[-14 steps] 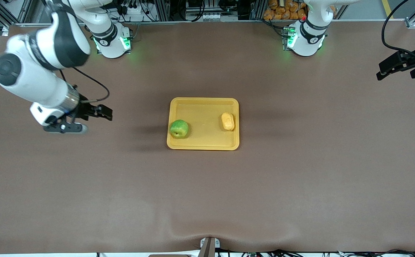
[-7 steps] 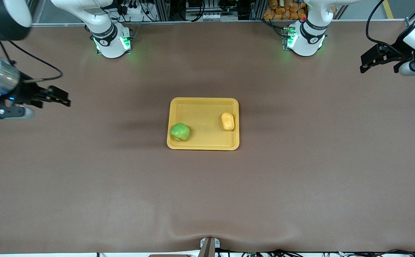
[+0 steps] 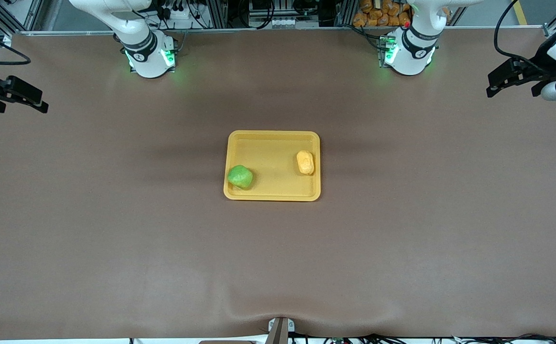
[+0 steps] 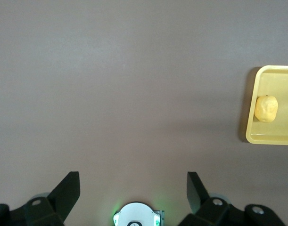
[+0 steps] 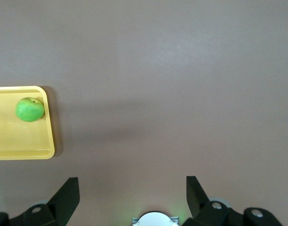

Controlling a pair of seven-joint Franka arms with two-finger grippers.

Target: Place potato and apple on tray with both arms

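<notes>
Looks basically done: the apple point(image 3: 240, 177) and potato point(image 3: 305, 162) both sit in the tray point(image 3: 273, 191), apple at the right arm's end, so just keep both arms parked clear. The left gripper point(image 3: 500, 81) and right gripper point(image 3: 29, 98), both spread wide and empty, hang over the brown mat point(image 3: 278, 263) at their own ends, with racks and cables along the robots' edge of the table.

Even, bright overhead light falls on the matte brown bench point(image 3: 115, 248), with no glare. Soft, wide shadow bands cross it beside the yellow tray point(image 3: 272, 192). Green indicator lights glow at both arm bases. All views look sharp; the front view bows slightly at its edges.
</notes>
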